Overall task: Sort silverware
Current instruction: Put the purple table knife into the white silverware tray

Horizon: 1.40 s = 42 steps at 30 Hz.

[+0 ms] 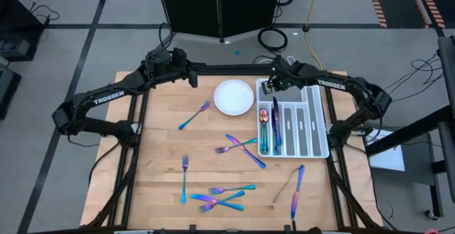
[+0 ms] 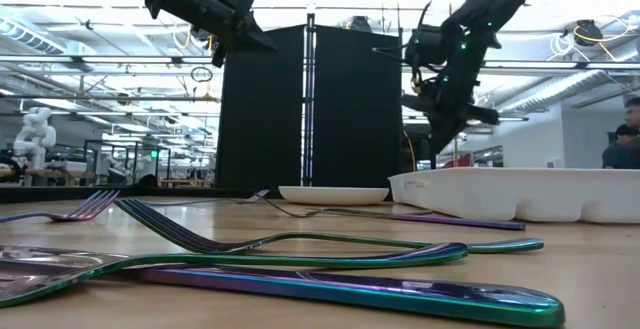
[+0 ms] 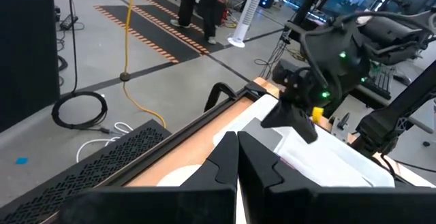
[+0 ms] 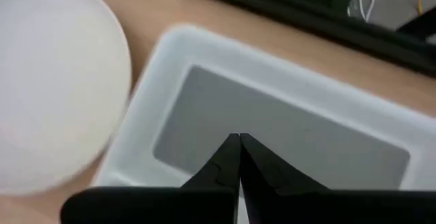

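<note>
Nearest the front edge of the wooden table (image 1: 163,191) lies a cluster of two iridescent forks (image 1: 219,196) and a knife, crossing each other, with a single fork (image 1: 184,178) just to their left and a knife (image 1: 296,190) to their right beside a dark slim piece I cannot identify. Toward the middle of the table, a fork and a knife cross (image 1: 242,149) near the tray's front left corner. A further fork (image 1: 194,116) lies alone to the left of the round white plate (image 1: 233,97).

The white compartmented cutlery tray (image 1: 318,131) sits just right of the plate. Its leftmost long slot holds spoons (image 1: 264,124), and the next slot holds a dark knife (image 1: 276,127); the remaining slots look bare apart from their printed outlines.

At the far side, the right gripper (image 4: 238,142) hangs above the tray's far crosswise compartment, fingers pressed together and holding nothing. The left gripper (image 3: 236,144) is raised over the table's far edge, left of the plate, its fingers likewise pressed together and empty.
</note>
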Motion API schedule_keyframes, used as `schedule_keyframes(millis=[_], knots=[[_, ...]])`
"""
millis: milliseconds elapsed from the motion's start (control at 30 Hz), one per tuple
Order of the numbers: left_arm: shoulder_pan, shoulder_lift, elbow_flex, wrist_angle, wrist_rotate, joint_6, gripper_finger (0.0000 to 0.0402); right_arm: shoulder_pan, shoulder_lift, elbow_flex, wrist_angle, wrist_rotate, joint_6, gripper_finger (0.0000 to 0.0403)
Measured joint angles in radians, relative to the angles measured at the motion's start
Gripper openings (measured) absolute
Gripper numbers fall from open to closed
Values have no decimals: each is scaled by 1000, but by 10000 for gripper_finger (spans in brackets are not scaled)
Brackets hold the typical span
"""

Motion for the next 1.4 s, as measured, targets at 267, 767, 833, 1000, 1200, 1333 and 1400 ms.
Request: schedule_keyframes(millis=[267,767,833,1000,1200,1333,1400], knots=[[0,0,0,-1,0,3,0,-9,104,0,20,-38,17,0],[-3,1,-73,51,0,-9,0,95,101,-1,-190,-95,62,0],[-4,1,-103,78,0,-32,0,100,98,-1,-192,-91,49,0],[-14,-12,-128,99,43,-72,0,132,14,-1,-94,92,48,0],[-122,-101,-103,-12,60,-77,0,176,-195,-1,54,9,16,0],[-267,-137,-104,-198,-34,-110,0,295,-313,0,68,-36,15,0],[-365,-136,-115,-257,-99,-154,0,382,-351,0,67,-40,20,0]])
